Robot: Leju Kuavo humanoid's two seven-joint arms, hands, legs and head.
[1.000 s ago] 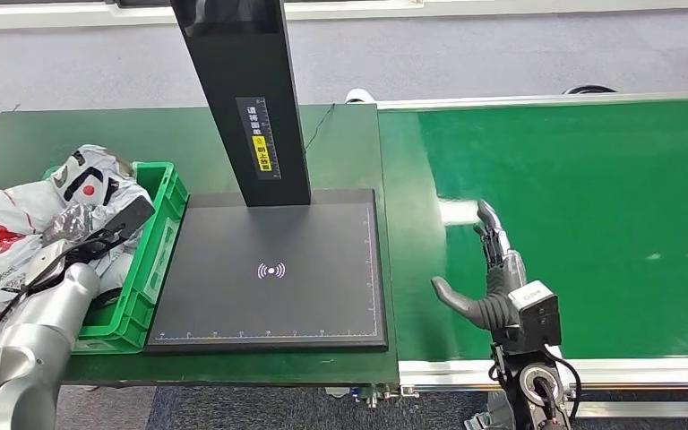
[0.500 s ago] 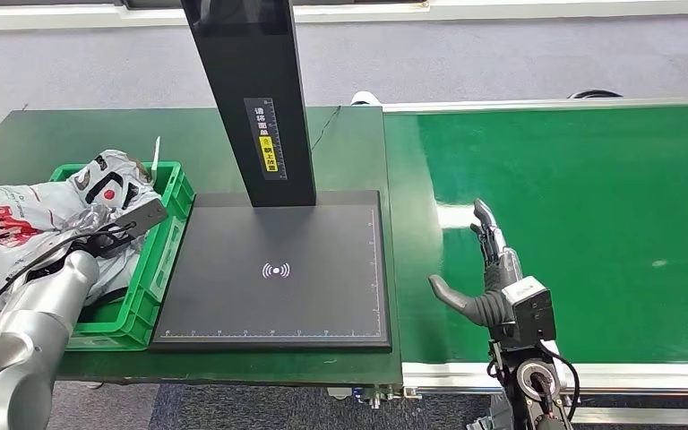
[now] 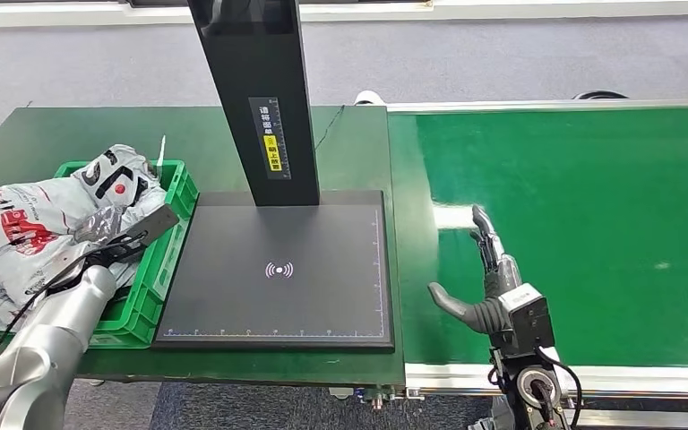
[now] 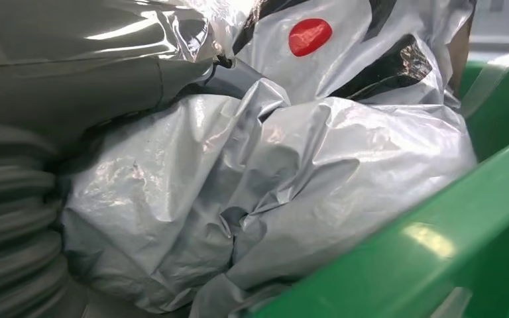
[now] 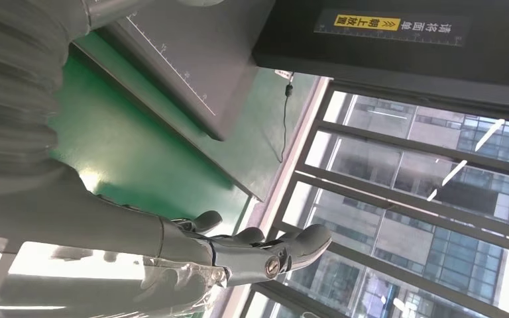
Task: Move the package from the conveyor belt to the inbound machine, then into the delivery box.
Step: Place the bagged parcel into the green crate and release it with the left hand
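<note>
Grey carpet runs behind a dark green worktop point(image 3: 72, 130) that carries, side by side, a green crate point(image 3: 163, 260) at about 9 o'clock in the head view and a black scanner plate point(image 3: 322, 296) at the centre. From the far edge of that plate a black post point(image 3: 260, 98) rises toward 12 o'clock, bearing a strip with a yellow label point(image 3: 273, 152). A white wireless mark point(image 3: 279, 270) sits in the middle of the plate.

To the 3 o'clock side lies the bright green conveyor belt point(image 3: 591, 206), just beside the worktop, with a silver rail along its near edge.

The package point(image 3: 45, 228), a crumpled grey plastic mailer with red and black print, lies in the crate among other bags of the same kind, heaped above the crate's rim. In the left wrist view the package point(image 4: 272, 179) is pressed against the crate's green wall point(image 4: 437, 258), with a red dot point(image 4: 309, 36) on the bag behind it.

The left hand point(image 3: 112, 235) reaches over the crate's near wall onto the package; whether its fingers grip the plastic cannot be told, since the bag hides them.

The right hand point(image 3: 484, 278) hangs above the belt's near left part at about 5 o'clock, holding nothing, thumb splayed toward the plate and fingers stretched away. The right wrist view shows the right hand point(image 5: 238, 248) the same way, with windows beyond.
</note>
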